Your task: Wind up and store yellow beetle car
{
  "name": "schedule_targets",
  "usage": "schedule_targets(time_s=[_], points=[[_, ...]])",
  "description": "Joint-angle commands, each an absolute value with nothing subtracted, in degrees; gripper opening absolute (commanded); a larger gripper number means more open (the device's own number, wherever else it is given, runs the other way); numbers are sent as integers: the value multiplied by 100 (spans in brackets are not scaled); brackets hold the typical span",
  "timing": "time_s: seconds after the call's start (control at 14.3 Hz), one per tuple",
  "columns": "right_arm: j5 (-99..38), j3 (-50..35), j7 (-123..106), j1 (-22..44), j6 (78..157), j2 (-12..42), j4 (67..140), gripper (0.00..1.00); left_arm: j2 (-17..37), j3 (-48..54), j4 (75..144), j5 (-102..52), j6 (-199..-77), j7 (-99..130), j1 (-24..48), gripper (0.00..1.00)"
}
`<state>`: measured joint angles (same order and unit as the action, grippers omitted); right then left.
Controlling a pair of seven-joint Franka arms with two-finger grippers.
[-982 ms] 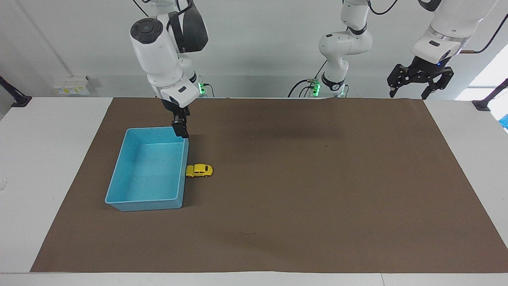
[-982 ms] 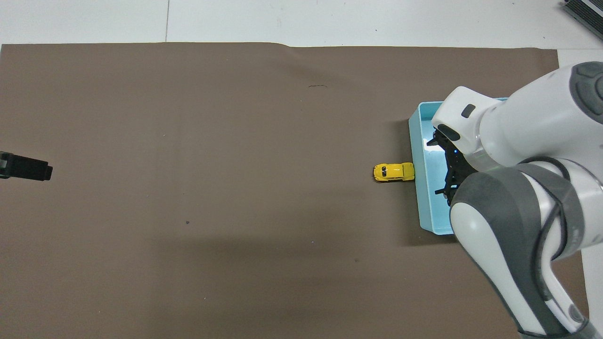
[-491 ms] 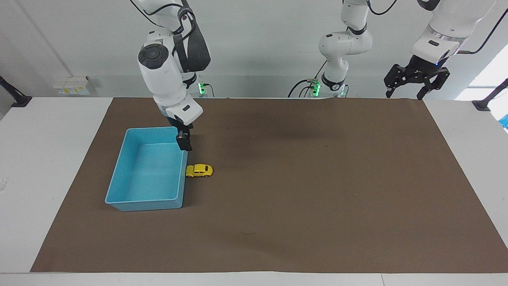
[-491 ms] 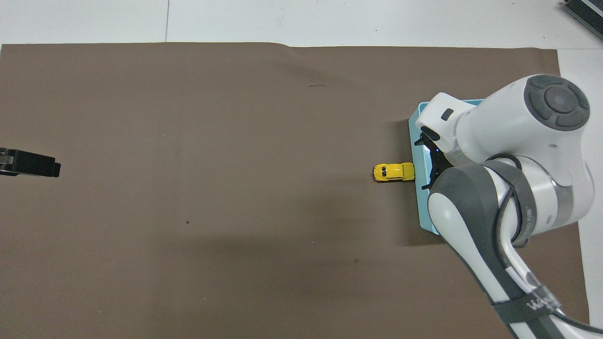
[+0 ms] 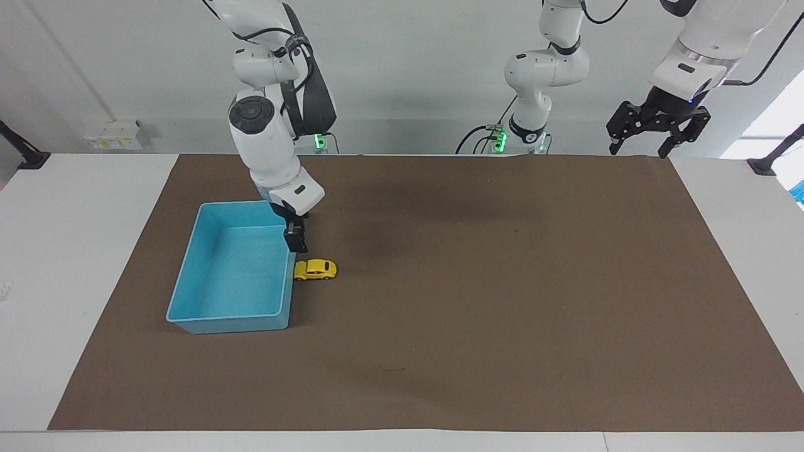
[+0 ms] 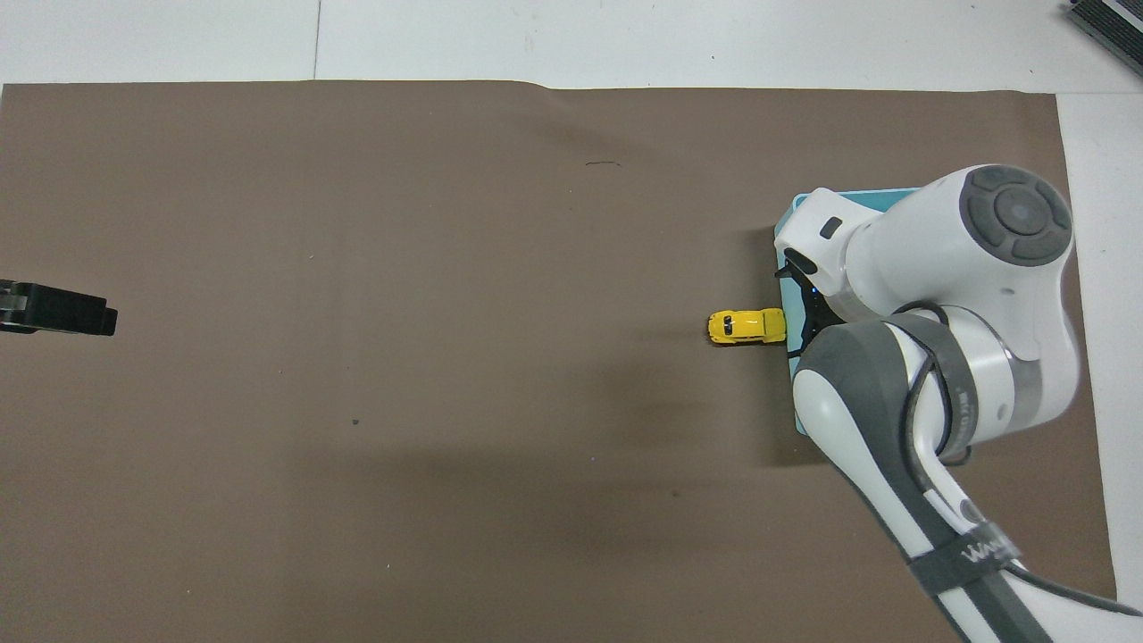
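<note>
The yellow beetle car (image 5: pixel 315 269) stands on the brown mat, its end against the wall of the light-blue bin (image 5: pixel 232 325) that faces the left arm's end of the table. It also shows in the overhead view (image 6: pixel 747 327), beside the bin (image 6: pixel 880 191). My right gripper (image 5: pixel 294 241) points down over that wall's rim, just short of the car and not touching it. In the overhead view the right arm hides most of this gripper. My left gripper (image 5: pixel 638 149) waits, open and empty, high over the mat's edge at the left arm's end, and shows in the overhead view (image 6: pixel 58 308).
The bin holds nothing. The brown mat (image 5: pixel 502 301) covers most of the white table. A third white arm (image 5: pixel 540 69) stands at the robots' edge of the table, off the mat.
My right gripper has come lower and shifted slightly sideways. The left gripper has shifted slightly. The car and the bin have not moved.
</note>
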<state>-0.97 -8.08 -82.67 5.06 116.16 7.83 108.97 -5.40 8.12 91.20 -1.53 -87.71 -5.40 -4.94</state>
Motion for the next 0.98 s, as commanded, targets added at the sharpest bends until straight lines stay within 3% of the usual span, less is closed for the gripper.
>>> schedule_targets(time_s=[0.0, 0.28, 0.91], points=[[-44, -826, -8507, 457, 11812, 852, 11012, 100, -545, 809, 9097, -237, -8798, -510, -545, 100], [-44, -826, -8508, 466, 12383, 940, 11338, 100, -562, 800, 9105, -237, -8728, -519, -589, 100], [-44, -826, -8473, 536, 12893, 1406, 11347, 100, -562, 800, 9105, -237, -8728, -519, -580, 100]])
